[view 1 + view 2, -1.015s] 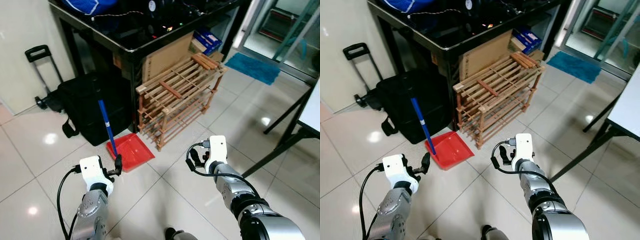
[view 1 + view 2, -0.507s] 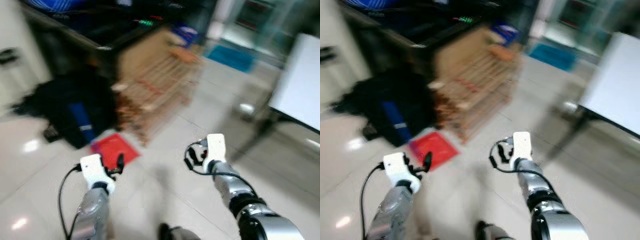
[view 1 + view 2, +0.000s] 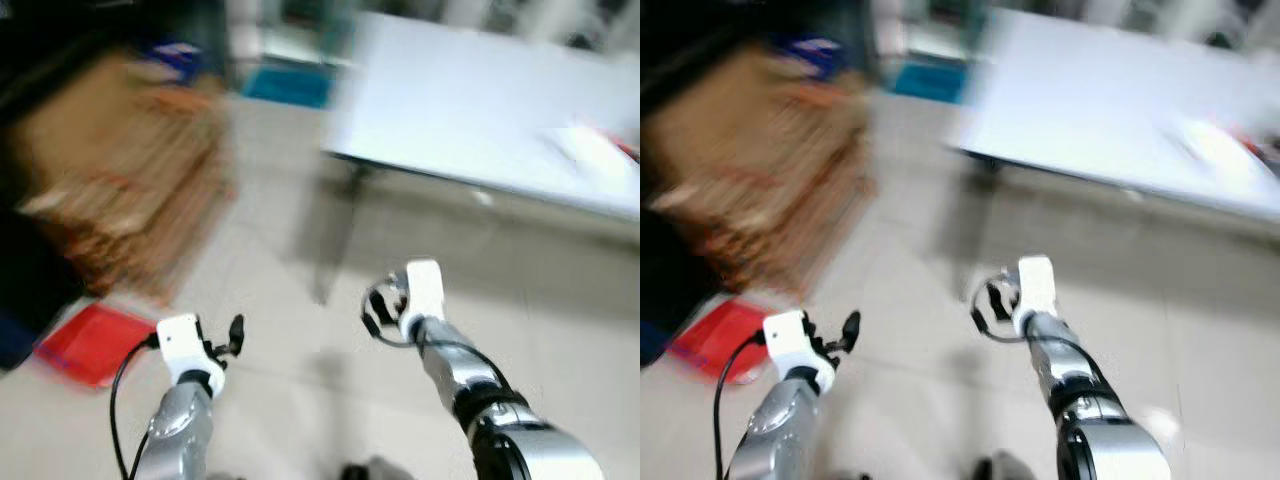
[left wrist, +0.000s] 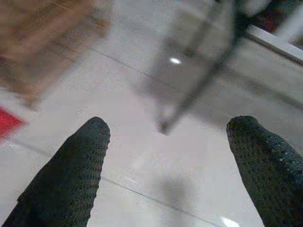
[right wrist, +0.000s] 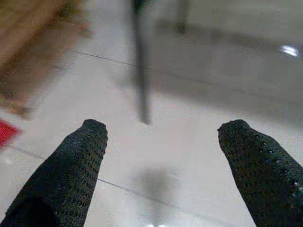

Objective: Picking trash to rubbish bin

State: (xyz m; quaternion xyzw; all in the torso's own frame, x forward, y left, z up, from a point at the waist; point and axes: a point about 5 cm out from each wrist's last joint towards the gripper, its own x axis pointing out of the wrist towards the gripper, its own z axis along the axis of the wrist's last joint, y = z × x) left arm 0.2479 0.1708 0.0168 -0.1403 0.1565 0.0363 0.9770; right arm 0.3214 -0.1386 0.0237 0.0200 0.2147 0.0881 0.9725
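While my view swings right (blurred), white table (image 3: 480, 100) replaces wooden rack (image 3: 120, 190), left gripper (image 4: 170, 161) and right gripper (image 5: 161, 161) spread, empty.

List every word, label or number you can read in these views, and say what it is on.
None can be read: the views are motion-blurred.
White table: a pale item with a red edge on it, no legible print.
Blue item above the wooden rack: blurred.
Red dustpan: plain.

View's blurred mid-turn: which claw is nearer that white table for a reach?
Right, tentatively. The right claw is held forward nearer the white table; the left claw sits toward the red dustpan. Both are open and empty; no trash is discernible.
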